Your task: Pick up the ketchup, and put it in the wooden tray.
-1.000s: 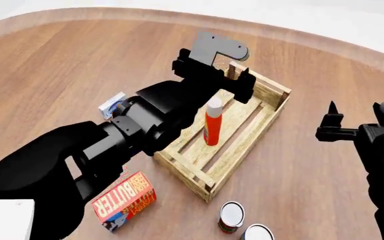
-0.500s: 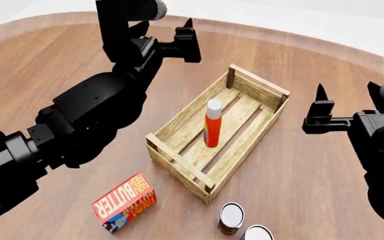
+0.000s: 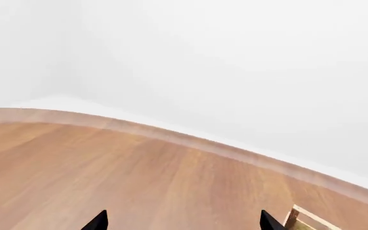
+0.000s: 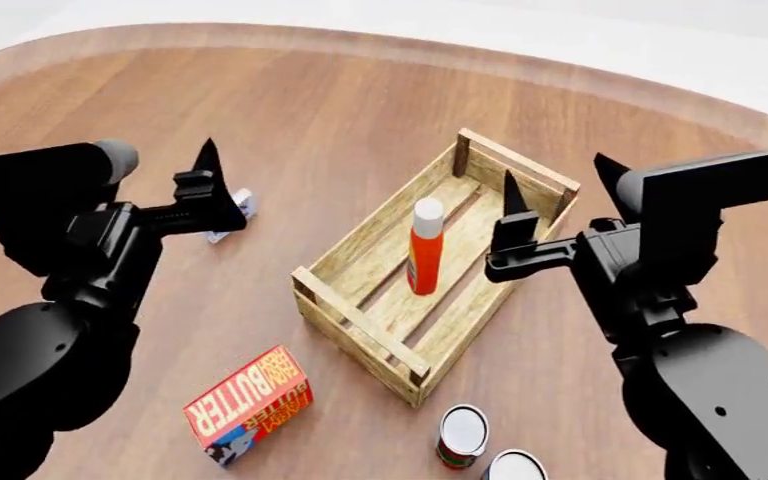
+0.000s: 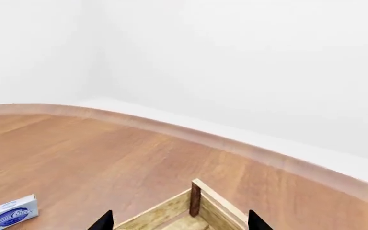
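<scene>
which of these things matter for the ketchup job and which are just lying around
Job: ketchup, standing upright inside the wooden tray.

Lying about: butter box, two cans near the tray's near corner, small blue-and-white box beside the left gripper.

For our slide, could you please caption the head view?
Ketchup stands upright in the wooden tray; left gripper and right gripper hover empty beside it.

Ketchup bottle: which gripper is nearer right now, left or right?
Right. The right gripper hangs over the wooden tray's far-right side, close beside the upright ketchup. The left gripper is outside the tray, well off to the bottle's left.
</scene>
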`<state>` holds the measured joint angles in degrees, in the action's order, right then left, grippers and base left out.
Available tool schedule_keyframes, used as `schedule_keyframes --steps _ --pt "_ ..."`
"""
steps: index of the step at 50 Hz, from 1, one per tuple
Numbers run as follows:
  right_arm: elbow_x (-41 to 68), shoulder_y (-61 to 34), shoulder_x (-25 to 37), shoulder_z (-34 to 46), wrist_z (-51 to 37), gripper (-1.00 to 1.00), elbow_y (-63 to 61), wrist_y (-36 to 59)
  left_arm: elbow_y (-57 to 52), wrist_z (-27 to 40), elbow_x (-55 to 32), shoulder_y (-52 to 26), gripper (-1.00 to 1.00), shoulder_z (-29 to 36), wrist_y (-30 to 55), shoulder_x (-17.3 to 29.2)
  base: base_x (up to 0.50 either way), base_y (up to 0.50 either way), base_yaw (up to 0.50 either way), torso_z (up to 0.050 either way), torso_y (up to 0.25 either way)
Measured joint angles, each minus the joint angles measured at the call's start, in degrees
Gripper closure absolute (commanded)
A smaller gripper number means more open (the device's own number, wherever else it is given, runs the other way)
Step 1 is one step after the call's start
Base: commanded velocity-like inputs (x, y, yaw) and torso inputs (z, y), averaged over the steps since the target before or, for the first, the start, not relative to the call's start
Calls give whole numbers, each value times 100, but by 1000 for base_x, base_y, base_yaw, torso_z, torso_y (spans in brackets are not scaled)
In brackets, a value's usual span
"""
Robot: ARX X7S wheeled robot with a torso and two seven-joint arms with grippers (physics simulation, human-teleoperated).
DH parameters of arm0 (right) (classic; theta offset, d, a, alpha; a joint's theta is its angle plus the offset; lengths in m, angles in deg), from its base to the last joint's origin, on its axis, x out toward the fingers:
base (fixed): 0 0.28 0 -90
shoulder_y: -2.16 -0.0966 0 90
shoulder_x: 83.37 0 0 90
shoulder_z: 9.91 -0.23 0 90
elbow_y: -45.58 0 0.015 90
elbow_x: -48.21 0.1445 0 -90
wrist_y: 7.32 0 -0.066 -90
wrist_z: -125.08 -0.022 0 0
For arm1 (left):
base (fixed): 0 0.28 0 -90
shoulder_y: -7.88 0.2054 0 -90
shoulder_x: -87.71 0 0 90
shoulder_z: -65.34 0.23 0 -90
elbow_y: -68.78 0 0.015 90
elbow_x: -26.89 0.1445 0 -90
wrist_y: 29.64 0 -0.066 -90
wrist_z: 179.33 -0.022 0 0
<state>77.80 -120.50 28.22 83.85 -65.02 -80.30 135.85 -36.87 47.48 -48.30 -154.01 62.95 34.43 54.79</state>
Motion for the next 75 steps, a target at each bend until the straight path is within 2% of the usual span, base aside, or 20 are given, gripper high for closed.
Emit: schedule_keyframes --steps 9,21,59,75 --pt "17 149 -216 244 -14 -100 -69 -182 -430 296 290 369 -100 100 -253 521 0 0 0 0 0" --pt "58 328 -370 436 -28 -100 -117 -322 -680 486 506 657 -100 176 -422 800 0 0 0 0 0" --pt "105 385 -425 637 -50 -100 43 -539 -695 560 641 861 -100 154 -472 898 0 0 0 0 0" --pt "147 407 -394 641 -99 -100 19 -560 -679 572 648 898 -100 125 -459 890 0 0 0 -8 152"
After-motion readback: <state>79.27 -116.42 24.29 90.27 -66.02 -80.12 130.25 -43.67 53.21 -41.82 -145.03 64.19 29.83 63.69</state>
